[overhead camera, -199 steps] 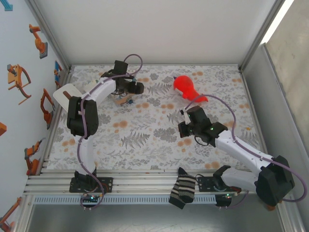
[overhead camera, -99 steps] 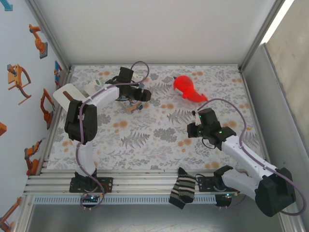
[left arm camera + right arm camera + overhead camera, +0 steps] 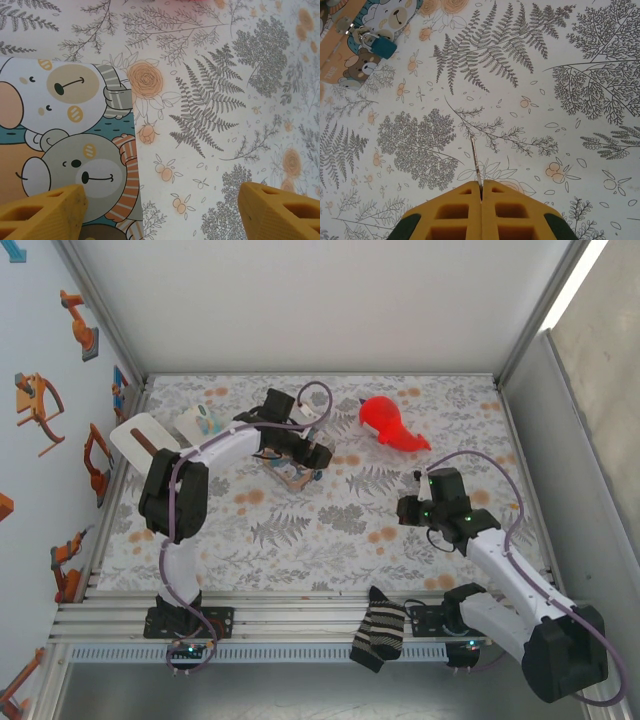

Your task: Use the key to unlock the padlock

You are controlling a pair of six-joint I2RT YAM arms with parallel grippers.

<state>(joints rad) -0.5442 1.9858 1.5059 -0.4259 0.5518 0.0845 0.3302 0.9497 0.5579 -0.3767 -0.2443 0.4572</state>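
Well apart: padlock [image 3: 382,46] on tin [image 3: 395,17], key [image 3: 475,159] (in right claw's [image 3: 481,189] grip).

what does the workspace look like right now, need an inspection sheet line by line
surface: table under a floral cloth, nothing spilled
job's things: padlock, blue, hanging on the front of the bear-print tin; key sticking out of the right gripper
clutter: red toy, small white container, white flat tool, striped sock on the near rail
grippers: left gripper jaws wide open, above the tin's edge; right gripper jaws shut on the key, apart from the padlock
cables: purple cable looped along each arm, no snag seen
surroundings: white walls, robot stickers on the left one
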